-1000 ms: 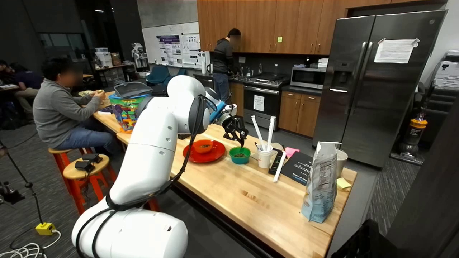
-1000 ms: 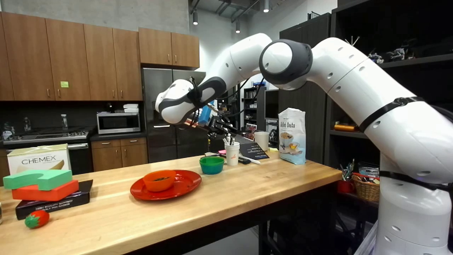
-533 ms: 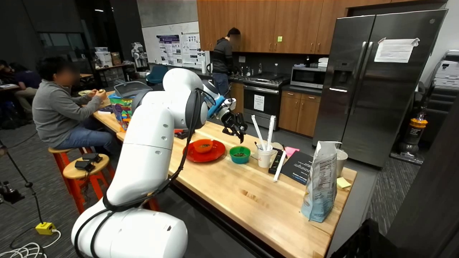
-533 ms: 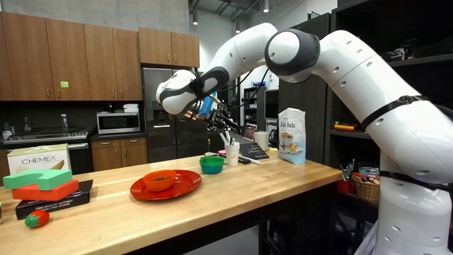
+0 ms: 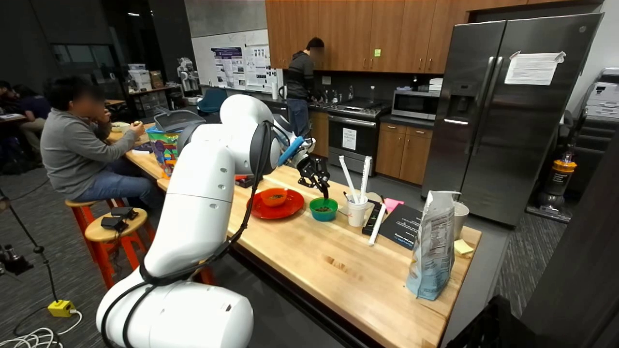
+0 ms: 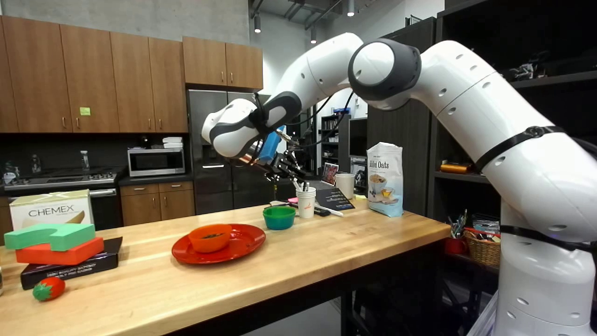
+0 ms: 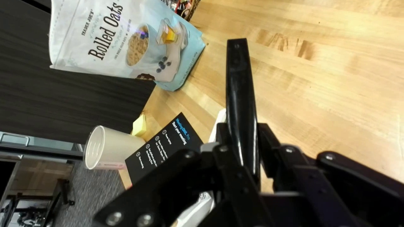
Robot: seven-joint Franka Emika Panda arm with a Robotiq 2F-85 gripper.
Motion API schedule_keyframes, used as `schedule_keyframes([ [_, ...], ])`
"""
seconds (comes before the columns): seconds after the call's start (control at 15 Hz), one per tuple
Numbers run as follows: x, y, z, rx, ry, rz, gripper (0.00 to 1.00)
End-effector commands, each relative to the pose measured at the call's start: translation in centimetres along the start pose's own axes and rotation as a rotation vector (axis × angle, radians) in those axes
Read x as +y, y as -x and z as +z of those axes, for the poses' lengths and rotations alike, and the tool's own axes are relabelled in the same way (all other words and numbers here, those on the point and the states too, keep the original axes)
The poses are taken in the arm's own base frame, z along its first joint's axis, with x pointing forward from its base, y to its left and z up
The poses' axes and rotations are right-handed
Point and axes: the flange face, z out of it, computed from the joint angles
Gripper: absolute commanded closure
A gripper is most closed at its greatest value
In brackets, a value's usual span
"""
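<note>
Wrist view: the 2 fingers of the gripper [image 7: 241, 138] sit narrow, clasping a long, glossy black object [image 7: 241, 88] by its sides. The object juts out from between them in the air above the wooden table [image 7: 331, 94]; what it is cannot be told. In an exterior view its dark end shows against the far rim of a green bowl [image 5: 323, 217] with dark bits inside; whether it is right over the bowl is unclear. Just beside that bowl stands a white paper cup [image 5: 357, 217] with 2 long white sticks [image 5: 365, 179] leaning in it. Near the cup lies a black printed leaflet [image 7: 167, 145]. Farther along, a cream cup [image 7: 118, 149] stands by yellow notes [image 7: 139, 125], and a bag of rolled oats [image 7: 110, 37] is upright in both exterior views. On the opposite side of the green bowl, an orange bowl [image 6: 210, 245], also with dark bits inside, rests on a red plate [image 6: 249, 242].
</note>
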Motion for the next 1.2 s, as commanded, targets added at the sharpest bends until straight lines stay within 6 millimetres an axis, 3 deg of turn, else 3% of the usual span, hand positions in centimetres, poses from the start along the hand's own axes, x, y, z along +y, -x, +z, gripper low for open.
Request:
schedule_keyframes([
  [0.0,-0.2,-0.3,-0.7,0.058,-0.029,-0.048,0.94],
  [0.6,-3.1,-0.4,-4.2,0.249,-0.113,-0.231,0.94],
  [1.13,-8.1,2.0,-7.6,0.325,-0.147,-0.387,0.94],
])
